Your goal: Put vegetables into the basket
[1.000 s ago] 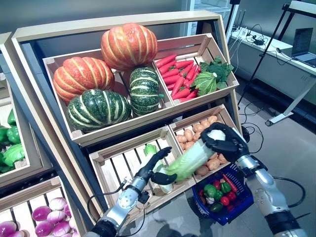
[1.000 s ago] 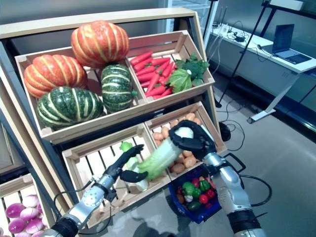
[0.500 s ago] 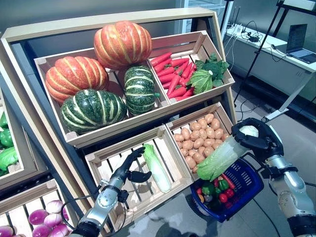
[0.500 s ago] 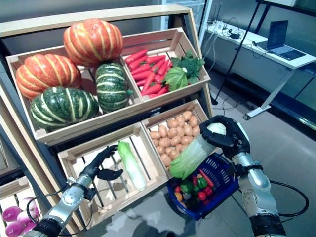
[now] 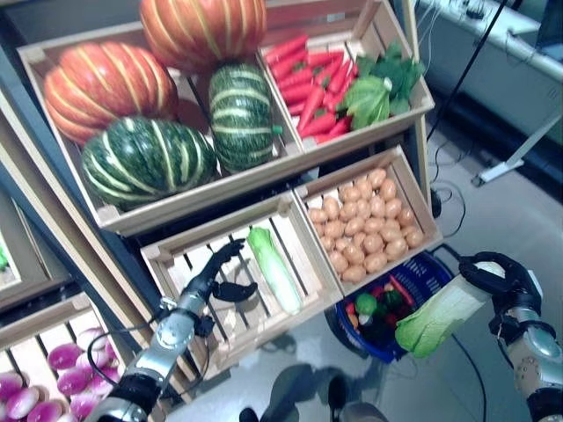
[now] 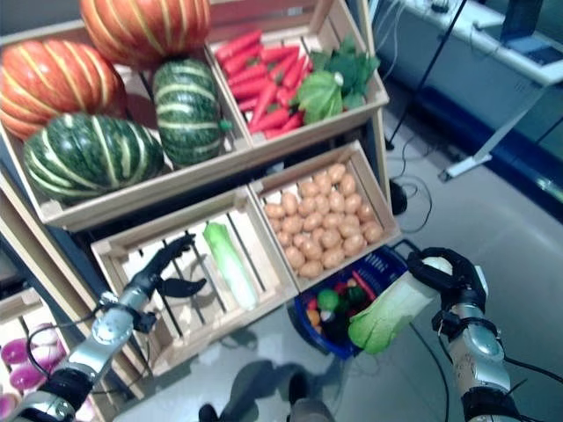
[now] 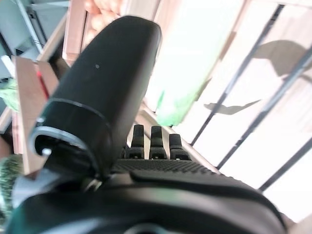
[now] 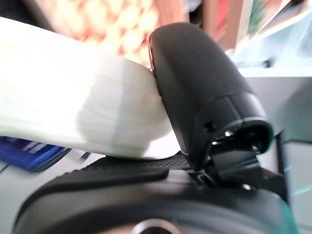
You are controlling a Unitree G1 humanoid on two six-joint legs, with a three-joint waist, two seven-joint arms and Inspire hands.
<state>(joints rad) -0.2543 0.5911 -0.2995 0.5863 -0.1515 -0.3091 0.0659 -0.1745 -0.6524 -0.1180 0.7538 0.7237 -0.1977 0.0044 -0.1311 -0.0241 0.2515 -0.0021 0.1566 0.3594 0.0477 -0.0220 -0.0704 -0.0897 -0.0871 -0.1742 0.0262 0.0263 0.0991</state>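
My right hand [image 5: 503, 278] is shut on the white stem end of a napa cabbage [image 5: 435, 317]. The cabbage hangs leaf-end down just right of the blue basket [image 5: 420, 267], level with its rim. The basket stands on the floor below the potato crate and holds peppers, tomatoes and a carrot. In the right wrist view the cabbage base [image 8: 73, 112] is clamped under the thumb [image 8: 195, 97]. My left hand [image 5: 214, 278] hovers open in the slatted crate [image 5: 180, 255], a little left of a second cabbage [image 5: 274, 281] lying there; the left wrist view shows that cabbage [image 7: 185, 63] past the thumb [image 7: 107, 87].
Above, one crate holds striped pumpkins [image 5: 145, 158] and another carrots [image 5: 312, 79] with leafy greens [image 5: 374, 88]. Potatoes [image 5: 365, 224] fill the crate over the basket. Purple onions [image 5: 53, 369] lie at lower left. A table's legs [image 5: 519, 149] and cables cross the floor at right.
My right hand has carried the cabbage rightward and down, from above the potato crate to beside the basket's right rim. My left hand stays in the slatted crate. The camera has tilted down.
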